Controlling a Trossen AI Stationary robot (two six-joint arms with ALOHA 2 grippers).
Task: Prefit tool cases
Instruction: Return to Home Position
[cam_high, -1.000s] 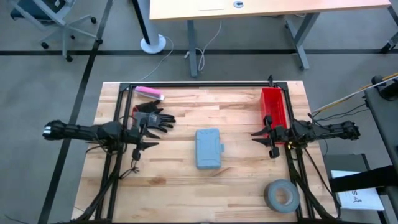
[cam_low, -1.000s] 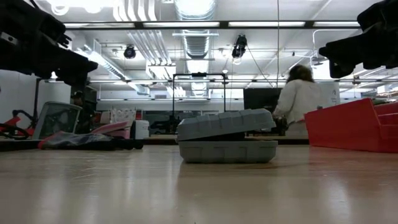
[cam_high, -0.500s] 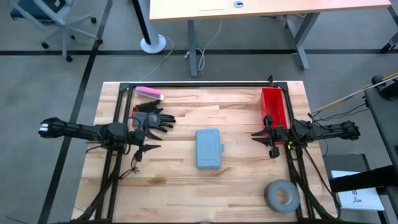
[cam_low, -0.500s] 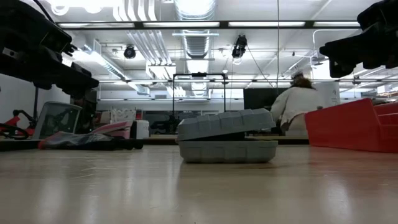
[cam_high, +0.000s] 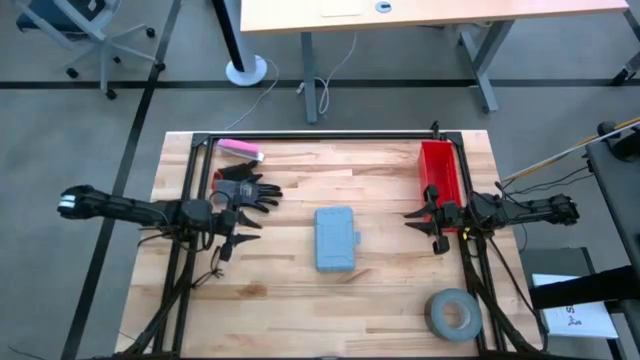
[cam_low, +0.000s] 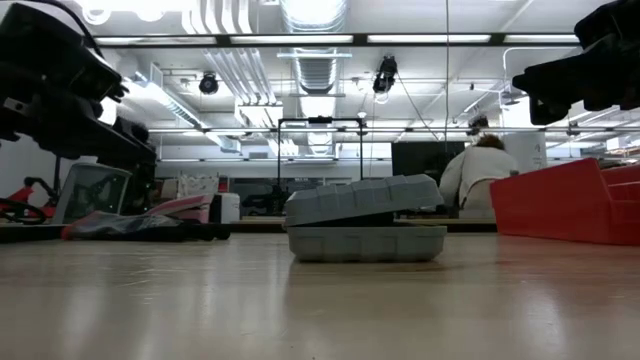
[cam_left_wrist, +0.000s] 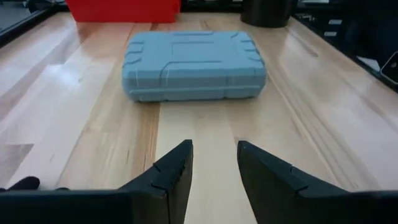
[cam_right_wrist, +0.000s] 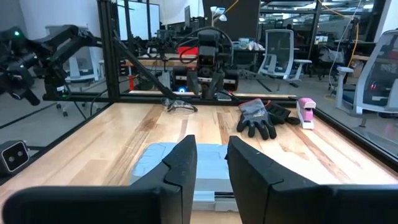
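The grey-blue tool case (cam_high: 336, 238) lies flat on the wooden table near its middle. In the low view its upper half (cam_low: 362, 196) sits tilted on the lower half, slightly ajar. My left gripper (cam_high: 243, 238) hovers left of the case, tipped down toward the table. It is open with nothing between its fingers (cam_left_wrist: 214, 152), and the case (cam_left_wrist: 193, 65) lies ahead of it. My right gripper (cam_high: 410, 220) hovers right of the case, level and open with a narrow gap (cam_right_wrist: 211, 149). The case (cam_right_wrist: 155, 163) shows beyond its fingers.
A red bin (cam_high: 440, 170) stands at the table's far right, just behind my right gripper. A grey tape roll (cam_high: 452, 313) lies near the right front. A black glove (cam_high: 248, 192) and a pink object (cam_high: 240, 149) lie far left. A black frame (cam_high: 320, 135) borders the table.
My left gripper has tipped downward and sunk a little toward the table. The case has stayed where it was.
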